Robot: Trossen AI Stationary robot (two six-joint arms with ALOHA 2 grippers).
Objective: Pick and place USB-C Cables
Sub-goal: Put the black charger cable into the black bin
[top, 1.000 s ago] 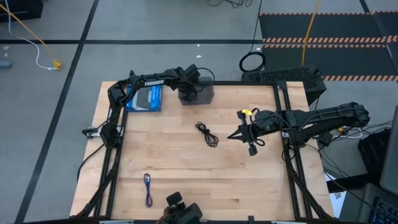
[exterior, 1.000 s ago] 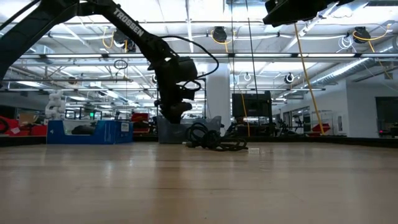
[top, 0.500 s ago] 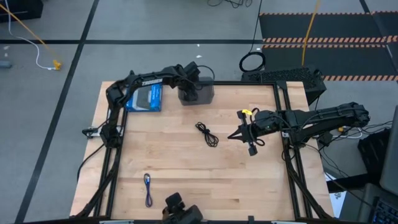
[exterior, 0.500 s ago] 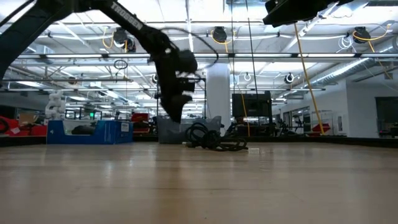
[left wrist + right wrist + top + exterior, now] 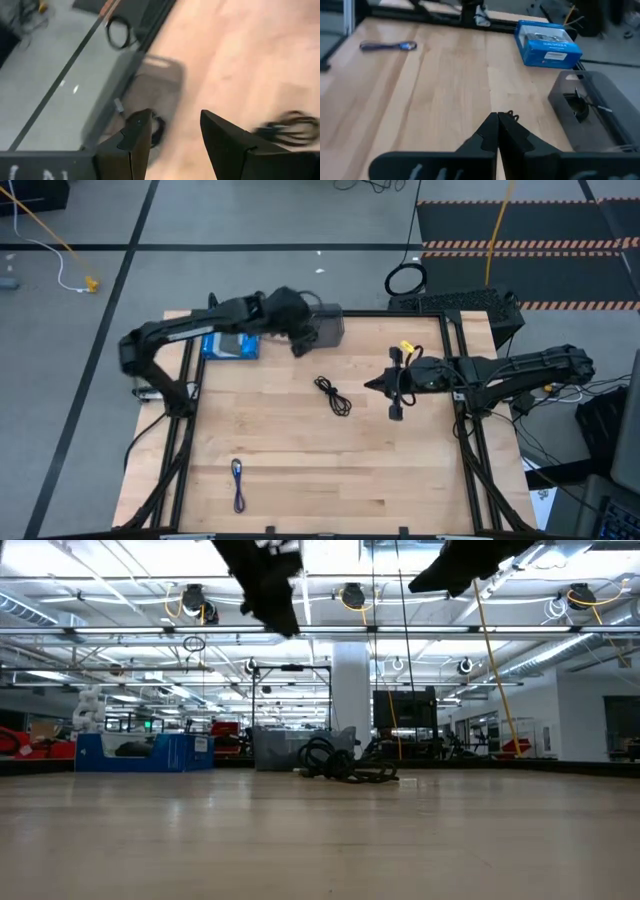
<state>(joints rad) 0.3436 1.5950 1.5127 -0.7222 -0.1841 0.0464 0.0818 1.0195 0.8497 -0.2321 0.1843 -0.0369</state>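
left gripper (image 5: 172,137): hovering high by the grey bin (image 5: 322,327), fingers parted, empty
right gripper (image 5: 498,131): fingers pressing together, empty
black cable (image 5: 333,395): lying mid-table
blue-purple cable (image 5: 238,483): lying near the front edge
third cable (image 5: 578,104): seemingly sitting inside the bin

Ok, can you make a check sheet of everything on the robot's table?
Surface: light wooden table, no spills seen.
Job's things: black bundled cable mid-table; blue-purple bundled cable near the table edge; another black cable inside the grey plastic bin.
Clutter: blue box.
Hands: left hand open, raised near the bin; right hand shut, empty.
Cables: black cable ring and yellow cord on the floor.
Surroundings: black striped floor mat.
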